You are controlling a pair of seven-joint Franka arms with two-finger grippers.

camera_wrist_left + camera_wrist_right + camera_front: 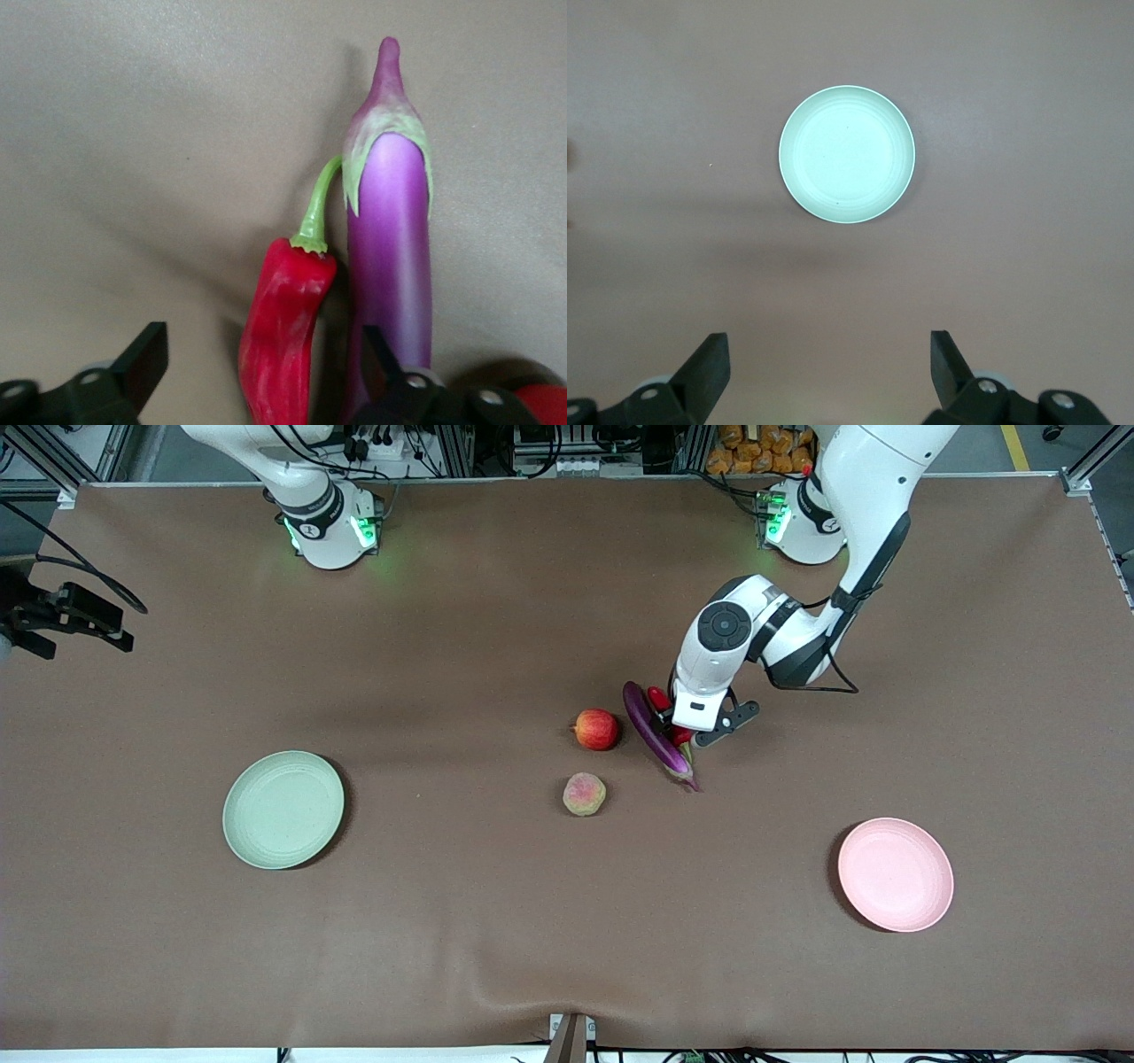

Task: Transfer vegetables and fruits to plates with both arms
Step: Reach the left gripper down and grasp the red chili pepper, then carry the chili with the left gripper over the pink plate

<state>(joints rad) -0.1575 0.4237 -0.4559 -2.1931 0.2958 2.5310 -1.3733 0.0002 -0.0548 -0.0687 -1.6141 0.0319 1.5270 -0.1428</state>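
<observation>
My left gripper (680, 731) is open and low over the table, its jaws either side of the red chili pepper (283, 336). One finger (376, 350) sits over the purple eggplant (390, 239) lying beside the chili. In the front view the eggplant (654, 735) and chili (658, 696) lie mid-table, partly under the left hand. The apple-like fruit (596, 729) and the peach-like fruit (584, 794) lie beside them toward the right arm's end. My right gripper (828, 354) is open and empty, high over the green plate (847, 152). The pink plate (895, 874) is bare.
The green plate (283, 809) lies toward the right arm's end, the pink plate toward the left arm's end, both nearer the front camera than the produce. My right gripper sticks in at the table's edge by the right arm's end.
</observation>
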